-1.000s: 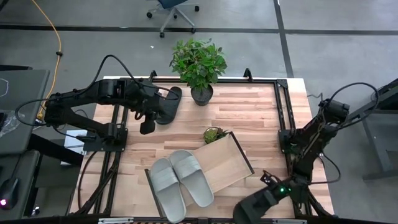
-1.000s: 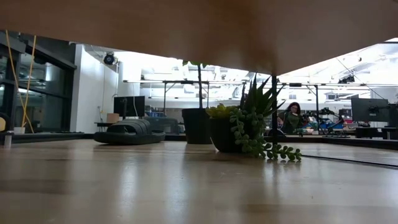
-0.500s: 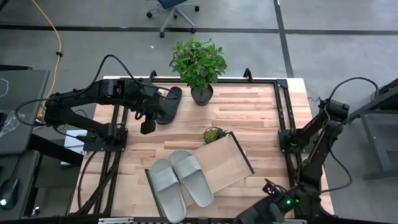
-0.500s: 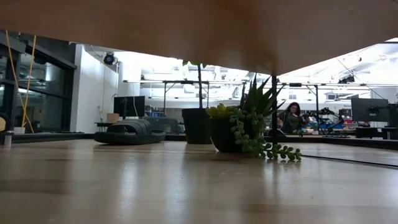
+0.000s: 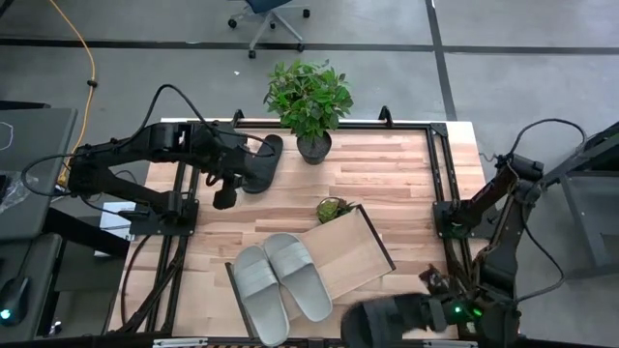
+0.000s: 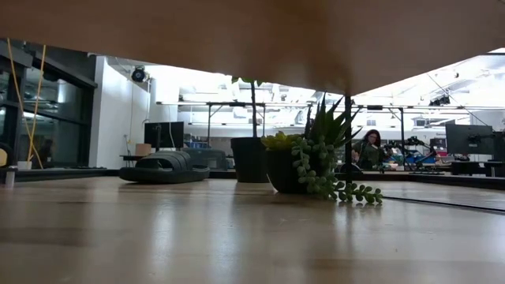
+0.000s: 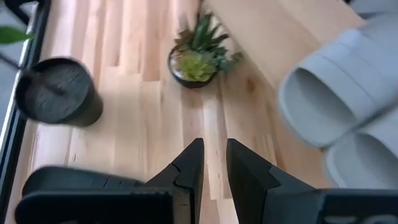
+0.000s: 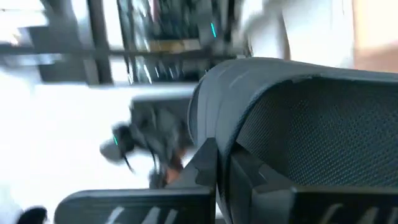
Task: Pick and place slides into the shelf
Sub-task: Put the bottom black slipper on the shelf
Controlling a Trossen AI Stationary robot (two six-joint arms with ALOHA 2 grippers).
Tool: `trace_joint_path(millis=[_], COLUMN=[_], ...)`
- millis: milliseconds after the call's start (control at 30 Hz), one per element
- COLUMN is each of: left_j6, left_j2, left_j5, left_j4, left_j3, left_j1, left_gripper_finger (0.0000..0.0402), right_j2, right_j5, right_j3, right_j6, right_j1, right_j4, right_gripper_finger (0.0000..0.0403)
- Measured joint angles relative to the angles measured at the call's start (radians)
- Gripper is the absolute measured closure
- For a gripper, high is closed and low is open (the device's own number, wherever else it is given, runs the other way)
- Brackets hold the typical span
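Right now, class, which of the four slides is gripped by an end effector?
The black slide at the table's near edge, gripped by the right end effector; the other black one and both grey slides lie free.

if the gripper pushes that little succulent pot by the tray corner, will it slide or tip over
The succulent pot looks low and wide in the left wrist view, so it would probably slide on the smooth wooden tabletop rather than tip. It looks small, so likely light and easily shoved. It sits against the tray corner, which might block it that way.
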Motion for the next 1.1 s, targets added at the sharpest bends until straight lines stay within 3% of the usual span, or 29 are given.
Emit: trace_joint_path(millis=[200, 567, 833, 1100], left_j6=[0.129, 0.283, 0.334, 0.393], left_j2=[-0.048, -0.154, -0.172, -0.172], left_j5=[0.081, 0.086, 0.087, 0.098], left_j4=[-0.021, -0.044, -0.043, -0.043], left_j3=[0.000, 0.000, 0.000, 0.000], left_j1=[0.000, 0.000, 0.000, 0.000], left_gripper_finger=[0.0344, 0.0344, 0.0344, 0.0344], right_j2=[0.011, 0.190, 0.414, 0.558], right_j5=[0.159, 0.278, 0.595, 0.605], right_j3=[0.049, 0.267, 0.546, 0.683], right_j6=[-0.014, -0.009, 0.008, 0.049], right_j1=[-0.079, -0.314, -0.308, -0.345], right_j4=[0.003, 0.016, 0.019, 0.018], right_gripper_finger=[0.0403, 0.0403, 0.0403, 0.0403])
